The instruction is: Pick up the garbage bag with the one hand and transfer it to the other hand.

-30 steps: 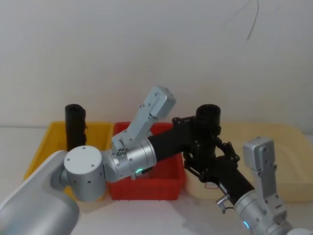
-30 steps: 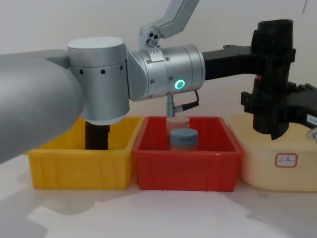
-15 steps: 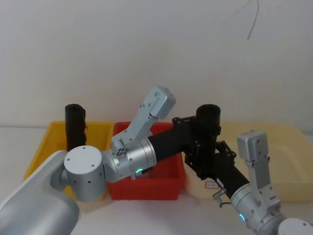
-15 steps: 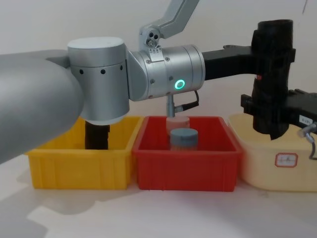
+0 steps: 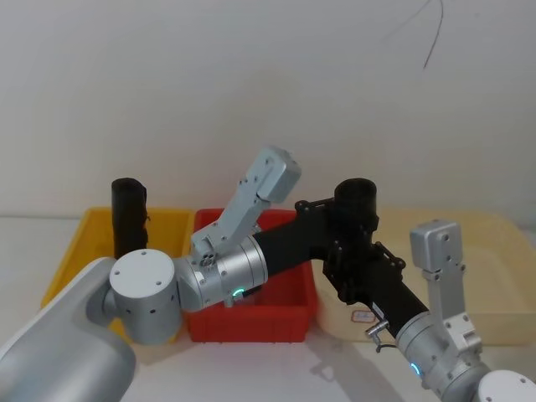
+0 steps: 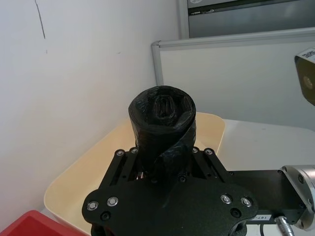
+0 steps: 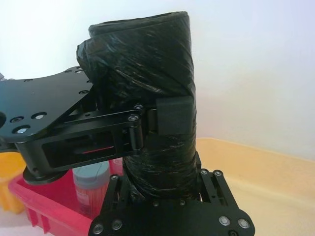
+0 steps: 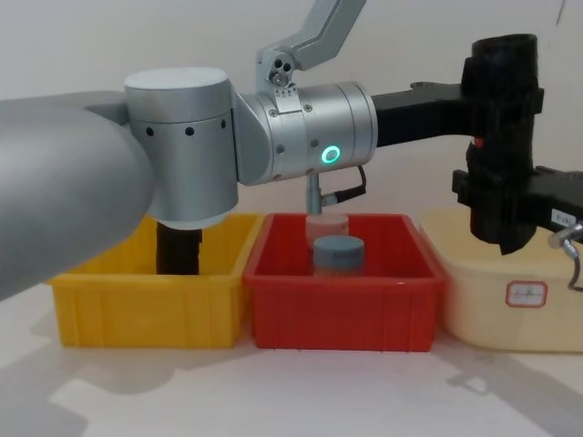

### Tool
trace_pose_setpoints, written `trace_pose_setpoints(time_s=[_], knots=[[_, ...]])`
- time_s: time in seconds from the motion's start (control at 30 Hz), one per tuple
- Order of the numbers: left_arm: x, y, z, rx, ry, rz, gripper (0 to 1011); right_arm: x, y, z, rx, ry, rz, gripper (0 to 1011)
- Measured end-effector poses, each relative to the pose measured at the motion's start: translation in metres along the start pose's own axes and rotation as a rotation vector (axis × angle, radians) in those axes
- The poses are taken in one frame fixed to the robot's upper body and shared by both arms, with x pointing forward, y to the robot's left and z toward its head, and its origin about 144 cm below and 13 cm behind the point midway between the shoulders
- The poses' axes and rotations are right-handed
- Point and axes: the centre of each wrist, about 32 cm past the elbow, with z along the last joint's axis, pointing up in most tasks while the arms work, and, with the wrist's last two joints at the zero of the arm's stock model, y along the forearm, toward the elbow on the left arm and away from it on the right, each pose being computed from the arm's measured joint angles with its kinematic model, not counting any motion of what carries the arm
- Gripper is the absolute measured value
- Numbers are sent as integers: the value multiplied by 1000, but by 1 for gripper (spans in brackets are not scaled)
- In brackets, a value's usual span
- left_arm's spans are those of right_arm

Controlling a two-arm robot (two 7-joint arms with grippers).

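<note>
Jaws of left gripper (image 8: 497, 118), right gripper (image 8: 499, 196) — clamping one garbage bag (image 8: 506, 64)

Your left bin (image 8: 146, 314) holds an upright slim roll (image 5: 128, 218), the middle bin (image 8: 346, 319) beside it holds jars (image 8: 338, 258), and the tub (image 8: 496, 323) sits rightmost. The garbage bag (image 8: 503, 118) hangs upright over the tub's left part.

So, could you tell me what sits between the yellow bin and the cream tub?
The red bin, with a grey-capped jar inside, sits between them, as the chest view shows.

No legible text or labels
</note>
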Motion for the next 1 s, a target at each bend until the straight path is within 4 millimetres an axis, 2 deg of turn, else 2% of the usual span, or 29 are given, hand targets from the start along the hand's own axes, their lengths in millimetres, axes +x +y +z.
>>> trace_pose_setpoints(time_s=[0.2,0.23,0.33,0.37,0.43,0.53,0.6,0.63,0.83,0.9,1.0], knots=[[0,0,0,0,0,0,402,1,-1,1,6,3,-7,568],[0,0,0,0,0,0,454,1,-1,2,9,4,-9,568],[0,0,0,1,0,0,508,2,-2,4,15,5,-12,568],[0,0,0,1,0,0,567,2,-3,4,16,5,-13,568],[0,0,0,1,0,0,597,2,-3,5,17,6,-15,568],[0,0,0,1,0,0,700,4,-4,6,16,7,-21,568],[0,0,0,1,0,0,734,6,-6,7,10,9,-33,568],[0,0,0,1,0,0,788,6,-6,7,10,9,-33,568],[0,0,0,0,0,0,968,16,-10,9,-22,15,-70,568],[0,0,0,0,0,0,1002,22,-11,11,-40,18,-89,568],[0,0,0,0,0,0,1001,33,-12,13,-71,21,-114,568]])
